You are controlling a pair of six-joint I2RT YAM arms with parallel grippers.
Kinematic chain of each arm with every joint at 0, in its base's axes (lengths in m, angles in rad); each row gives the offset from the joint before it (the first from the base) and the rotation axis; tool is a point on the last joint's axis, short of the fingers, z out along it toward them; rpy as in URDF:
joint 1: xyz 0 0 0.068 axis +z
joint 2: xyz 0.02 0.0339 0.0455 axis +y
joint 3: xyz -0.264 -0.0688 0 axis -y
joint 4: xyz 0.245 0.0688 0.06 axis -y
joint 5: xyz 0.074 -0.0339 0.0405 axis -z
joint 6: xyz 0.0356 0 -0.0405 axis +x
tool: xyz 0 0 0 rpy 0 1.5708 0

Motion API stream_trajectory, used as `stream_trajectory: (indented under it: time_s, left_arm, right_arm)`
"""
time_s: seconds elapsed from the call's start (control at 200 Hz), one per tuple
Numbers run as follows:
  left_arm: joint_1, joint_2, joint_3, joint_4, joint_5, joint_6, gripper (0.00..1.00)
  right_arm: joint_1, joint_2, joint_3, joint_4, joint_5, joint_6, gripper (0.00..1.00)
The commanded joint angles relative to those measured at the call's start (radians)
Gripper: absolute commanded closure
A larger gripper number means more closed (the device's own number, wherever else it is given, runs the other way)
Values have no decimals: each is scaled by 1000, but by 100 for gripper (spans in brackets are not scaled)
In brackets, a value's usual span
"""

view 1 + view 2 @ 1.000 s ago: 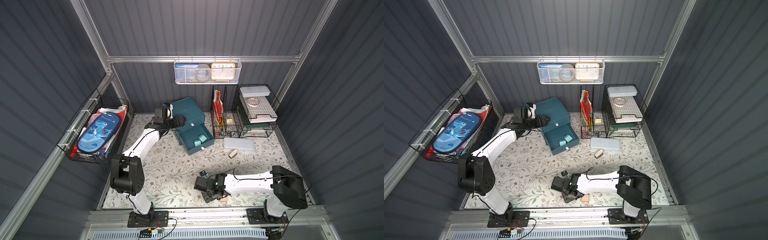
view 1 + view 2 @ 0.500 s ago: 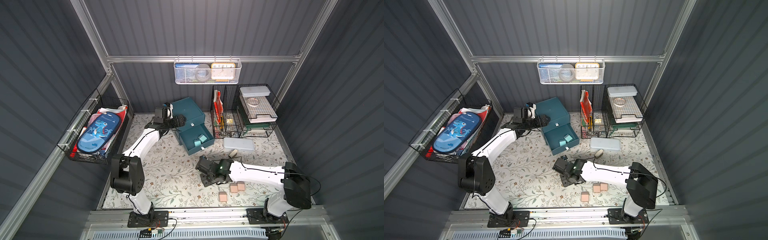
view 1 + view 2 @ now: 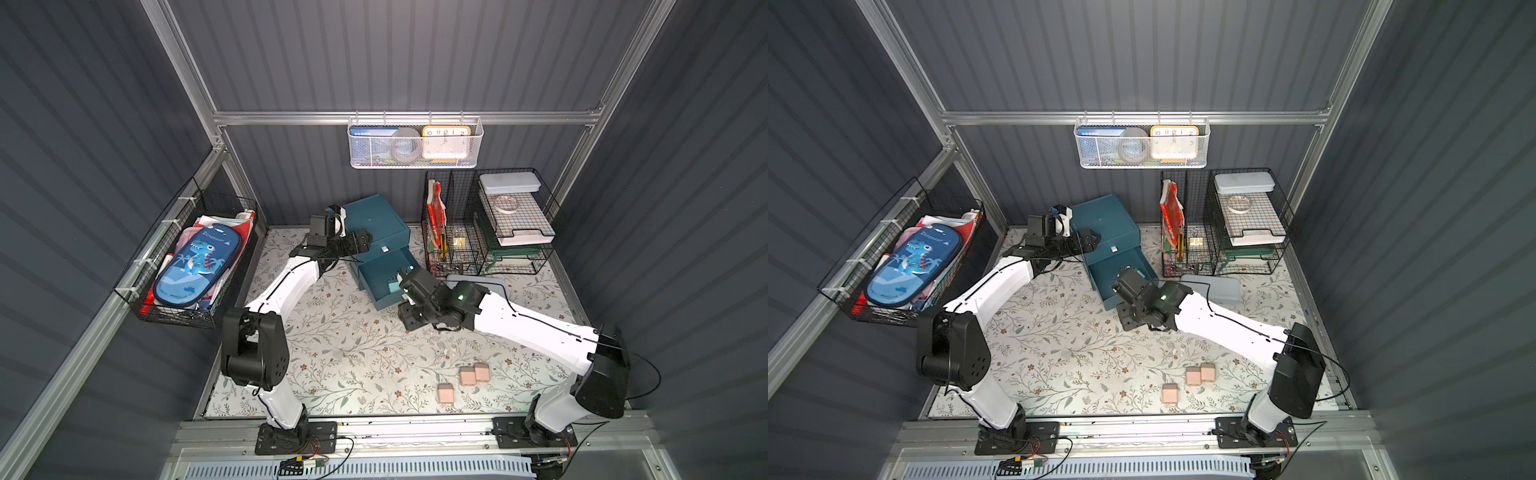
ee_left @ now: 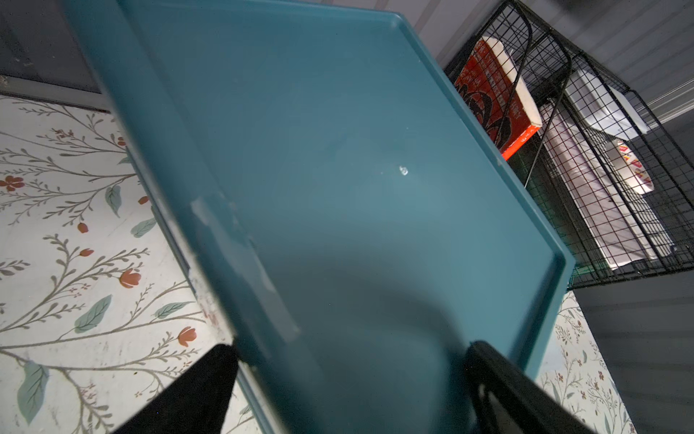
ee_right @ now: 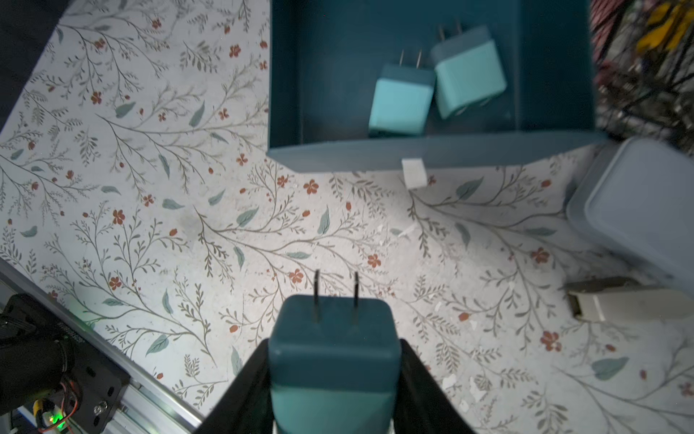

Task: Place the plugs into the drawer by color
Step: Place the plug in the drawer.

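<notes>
Right tool (image 5: 332, 375) was clamped on 1 light teal plug (image 5: 334, 330), prongs aimed at the open drawer (image 5: 432, 152), held just short of its front wall, 2 matching plugs (image 5: 400, 103) (image 5: 467, 71) lay side by side inside, 3 peach plugs (image 3: 446, 393) (image 3: 467, 377) (image 3: 482, 371) sat on the tabletop (image 3: 353, 353) well apart from it, left tool (image 4: 349, 349) stood spread wide over the cabinet top (image 4: 338, 150).

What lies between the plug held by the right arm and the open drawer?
Only bare flowered mat separates plug and drawer, seen in the right wrist view.
</notes>
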Motion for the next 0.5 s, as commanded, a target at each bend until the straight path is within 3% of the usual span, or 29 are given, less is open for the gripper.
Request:
stream_trajectory:
  time_s: [0.0,0.235,0.49]
  left_arm:
    - [-10,66,-26,-135,-25,43,1]
    - [-10,65,-26,-137,-18,43,1]
    - [-10,69,-18,-136,-10,37,1]
  right_arm:
    - [-25,66,90,48,33,-118,56]
    - [-52,235,269,163,47,-234,56]
    - [-58,321,267,304,58,-294,54]
